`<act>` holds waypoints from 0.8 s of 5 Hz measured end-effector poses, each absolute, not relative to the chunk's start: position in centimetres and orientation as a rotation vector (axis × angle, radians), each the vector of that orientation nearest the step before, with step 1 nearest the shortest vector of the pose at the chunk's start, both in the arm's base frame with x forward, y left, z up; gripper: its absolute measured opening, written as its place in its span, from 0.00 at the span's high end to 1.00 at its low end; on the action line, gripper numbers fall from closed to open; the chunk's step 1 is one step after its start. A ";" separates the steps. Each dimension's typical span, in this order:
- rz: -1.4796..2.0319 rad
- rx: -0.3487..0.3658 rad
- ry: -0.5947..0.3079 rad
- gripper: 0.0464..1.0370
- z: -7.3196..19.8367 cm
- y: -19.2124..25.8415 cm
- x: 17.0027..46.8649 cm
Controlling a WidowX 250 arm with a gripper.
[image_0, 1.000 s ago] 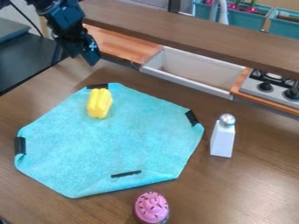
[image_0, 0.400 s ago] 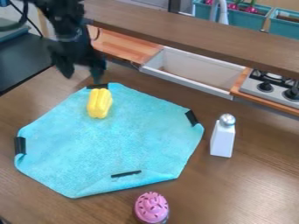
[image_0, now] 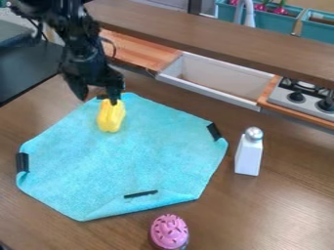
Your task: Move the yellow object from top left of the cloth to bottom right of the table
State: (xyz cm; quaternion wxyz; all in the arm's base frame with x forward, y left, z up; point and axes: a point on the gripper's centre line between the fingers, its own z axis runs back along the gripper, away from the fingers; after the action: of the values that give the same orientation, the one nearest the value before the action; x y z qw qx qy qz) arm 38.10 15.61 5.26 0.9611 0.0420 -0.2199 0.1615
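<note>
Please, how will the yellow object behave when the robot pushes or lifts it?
The yellow object probably stays stiff when lifted, since it shows a firm, full shape with no sagging. Its rounded, elongated form might rock or roll a little under a sideways push. The loose, wrinkled edge of the cloth suggests the cloth could shift along with it.

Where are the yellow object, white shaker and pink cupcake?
Yellow object (image_0: 111, 118): camera view, middle of its body.
White shaker (image_0: 248, 157): camera view, side of its body.
Pink cupcake (image_0: 169, 232): camera view, its frosted top.
</note>
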 end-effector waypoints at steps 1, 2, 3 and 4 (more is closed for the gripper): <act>0.357 0.033 -0.442 0.04 4.7 15.3 39.0; 0.372 0.024 -0.447 0.04 4.9 15.4 39.5; 0.391 0.035 -0.405 0.04 3.1 15.7 39.4; 0.404 0.056 -0.405 0.04 2.4 16.2 39.7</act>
State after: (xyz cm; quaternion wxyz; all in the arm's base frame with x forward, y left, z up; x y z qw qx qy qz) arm 39.74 16.18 2.41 0.9590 0.0275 -0.1996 0.1994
